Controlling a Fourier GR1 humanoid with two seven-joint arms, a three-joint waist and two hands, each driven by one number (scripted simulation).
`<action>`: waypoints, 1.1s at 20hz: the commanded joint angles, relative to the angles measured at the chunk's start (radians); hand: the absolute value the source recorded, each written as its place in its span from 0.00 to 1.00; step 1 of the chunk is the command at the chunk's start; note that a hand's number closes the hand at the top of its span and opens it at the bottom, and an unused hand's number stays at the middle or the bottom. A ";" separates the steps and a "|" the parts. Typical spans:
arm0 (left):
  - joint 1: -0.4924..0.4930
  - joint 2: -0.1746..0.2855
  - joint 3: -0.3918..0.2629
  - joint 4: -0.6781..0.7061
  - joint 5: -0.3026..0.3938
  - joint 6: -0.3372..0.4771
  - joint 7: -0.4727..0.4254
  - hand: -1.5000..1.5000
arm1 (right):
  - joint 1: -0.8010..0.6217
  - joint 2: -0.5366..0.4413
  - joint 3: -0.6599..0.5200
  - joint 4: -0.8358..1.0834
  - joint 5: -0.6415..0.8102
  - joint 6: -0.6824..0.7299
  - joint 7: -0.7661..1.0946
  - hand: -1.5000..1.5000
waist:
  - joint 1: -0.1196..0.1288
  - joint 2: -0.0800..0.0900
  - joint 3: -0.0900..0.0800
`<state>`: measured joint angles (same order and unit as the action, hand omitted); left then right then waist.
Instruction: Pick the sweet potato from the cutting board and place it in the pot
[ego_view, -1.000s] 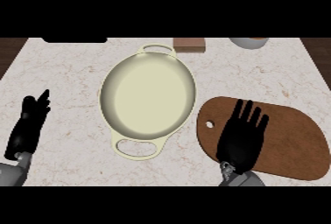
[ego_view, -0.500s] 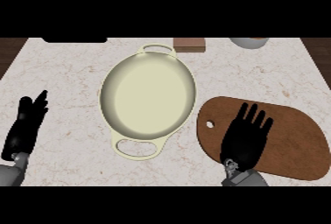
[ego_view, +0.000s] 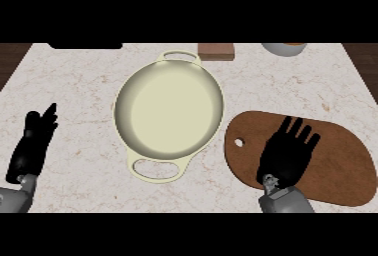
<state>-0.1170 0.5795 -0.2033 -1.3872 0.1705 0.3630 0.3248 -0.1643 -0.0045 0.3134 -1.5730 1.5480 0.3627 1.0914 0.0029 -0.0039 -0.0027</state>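
Right hand (ego_view: 288, 152) edged rightward over cutting board (ego_view: 347, 165), fingers spread, left hand (ego_view: 33, 147) fingers straight, cream oval pot (ego_view: 170, 110)

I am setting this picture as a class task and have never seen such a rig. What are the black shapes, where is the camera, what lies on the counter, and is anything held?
There is one picture, taken from the robot's head and looking steeply down at a marble counter. The black shapes are the robot's two hands on grey forearms, coming in from the lower edge. The left hand rests open near the left edge. The right hand is spread open over a brown cutting board. In the middle stands a cream oval pot with two handles and nothing in it. At the far edge are a brown block and a grey bowl, both partly cut off. Neither hand visibly holds anything. No sweet potato shows; the right hand may hide it.
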 joint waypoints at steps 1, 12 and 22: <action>0.001 -0.015 0.015 -0.008 -0.012 -0.001 0.014 0.50 | -0.050 0.004 -0.036 0.052 -0.036 0.065 0.153 0.00 | 0.003 0.004 0.003; 0.018 -0.015 0.069 -0.019 -0.041 -0.059 0.038 0.50 | 0.087 0.004 -0.081 0.052 0.003 -0.072 0.057 0.00 | -0.004 0.003 0.003; -0.034 -0.080 0.080 0.022 -0.122 -0.066 0.047 0.50 | -0.017 0.004 -0.164 0.200 -0.039 -0.148 0.015 0.00 | -0.003 0.007 0.003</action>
<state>-0.1063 0.5250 -0.1277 -1.4229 0.0792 0.3033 0.3805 -0.1460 0.0005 0.1892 -1.4965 1.4969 0.2986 1.0412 0.0034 -0.0094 -0.0058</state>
